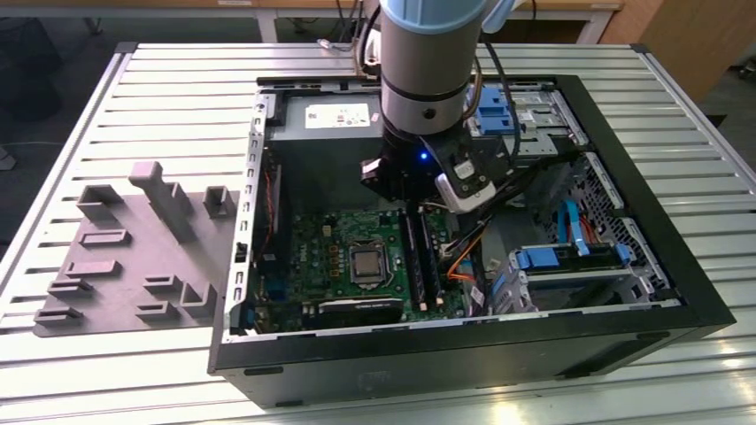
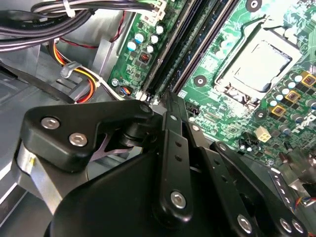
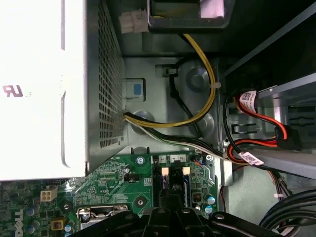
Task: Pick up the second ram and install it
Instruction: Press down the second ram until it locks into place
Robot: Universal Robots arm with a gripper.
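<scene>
Arm: the robot arm (image 1: 428,80) reaches down from above into the open computer case (image 1: 661,292), over the motherboard (image 1: 343,257).

Claw: the claw (image 2: 170,98) sits low over the memory slots (image 2: 190,47), at the slot end next to the power supply. In the second wrist view its black linkage bars run together to a narrow tip just above the slot rails. In the exterior view the claw (image 1: 413,208) is at the top end of the dark slot rails (image 1: 420,257).

Claw state: the fingers (image 2: 173,113) stand close together, narrow. Whether anything is clamped between them cannot be told.

Second ram: a long dark strip lies along the slot rails directly ahead of the claw tip in the second wrist view; whether this is the second ram seated in its slot or a bare rail cannot be told.

Processor socket: the socket (image 2: 256,66) with its metal frame lies just beside the slots, on the motherboard.

Power supply: the pale perforated box (image 3: 54,89) stands beside the motherboard edge, with yellow and black cables (image 3: 197,103) looping from it.

Tray: the light grey moulded tray (image 1: 130,257) lies on the slatted worktop (image 1: 177,80), at the exterior view's left, well apart from the claw.

Drive bays: blue-latched bays (image 1: 555,261) sit at the exterior view's right inside the case.
</scene>
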